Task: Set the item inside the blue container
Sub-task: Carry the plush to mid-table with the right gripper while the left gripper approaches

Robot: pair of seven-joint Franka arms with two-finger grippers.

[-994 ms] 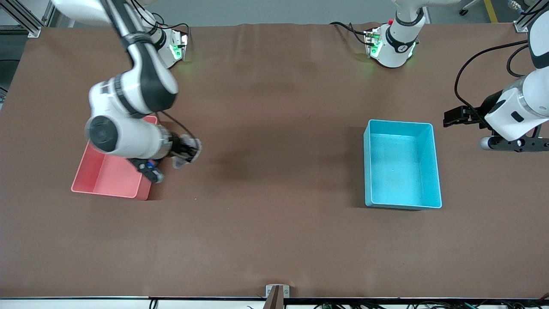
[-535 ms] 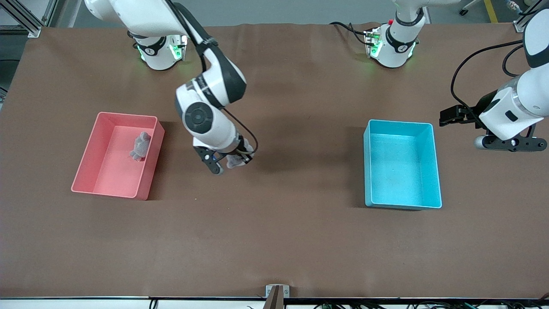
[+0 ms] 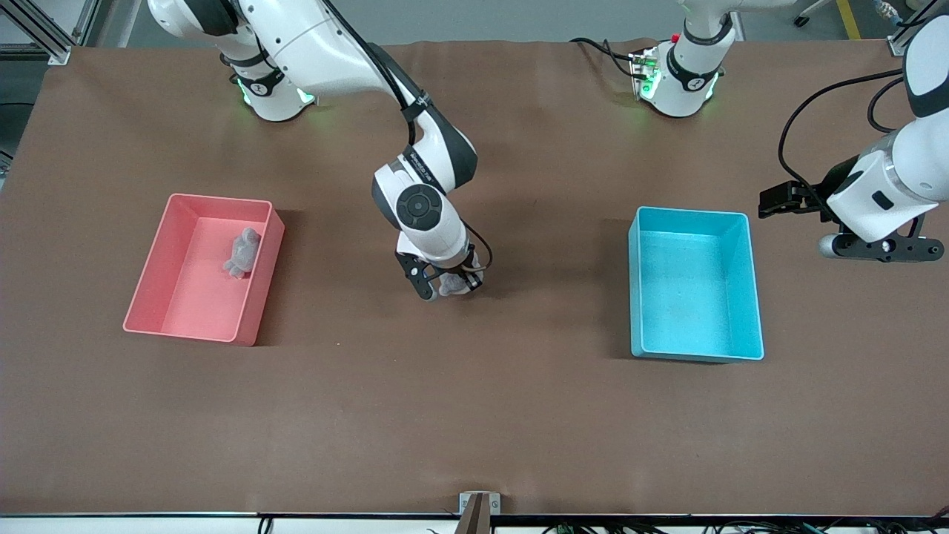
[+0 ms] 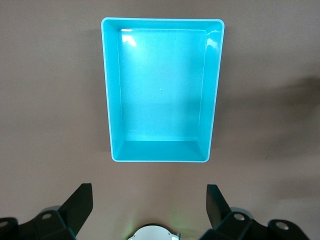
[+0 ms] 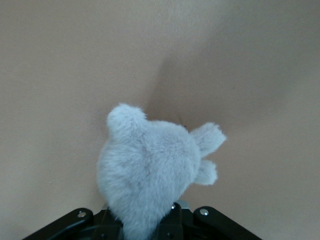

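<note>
**Toy held by right gripper, mid-table, blue bin empty**

Table (image 3: 474, 415): brown, spans the whole front view.

Right arm: reaches from its base out over the table's middle. Left arm: waits past the blue bin (image 3: 695, 283) at its own end of the table.

Blue bin sits on the table toward the left arm's end, upright, open top, nothing inside. Left wrist view shows it whole (image 4: 162, 90) from above, bare cyan floor.

Pink bin (image 3: 178, 326): toward the right arm's end, well apart from the blue bin, same size. A second grey plush (image 3: 242, 253) lies inside it, against the wall that faces mid-table.

Left gripper (image 3: 881, 248): over bare table just beside the blue bin, not over it. Fingers spread wide in the left wrist view (image 4: 149, 212), nothing between them.

Right gripper (image 3: 447, 282): over bare table between the two bins, nearer the blue one's side of centre but well apart from it. Fingers pinch the toy (image 3: 454, 285).

Toy: small grey furry plush, hangs from the right gripper. Right wrist view shows it close (image 5: 147, 172): fuzzy rounded body, two small stubs sticking out at one side, base clamped in the black fingers, brown table underneath.
</note>
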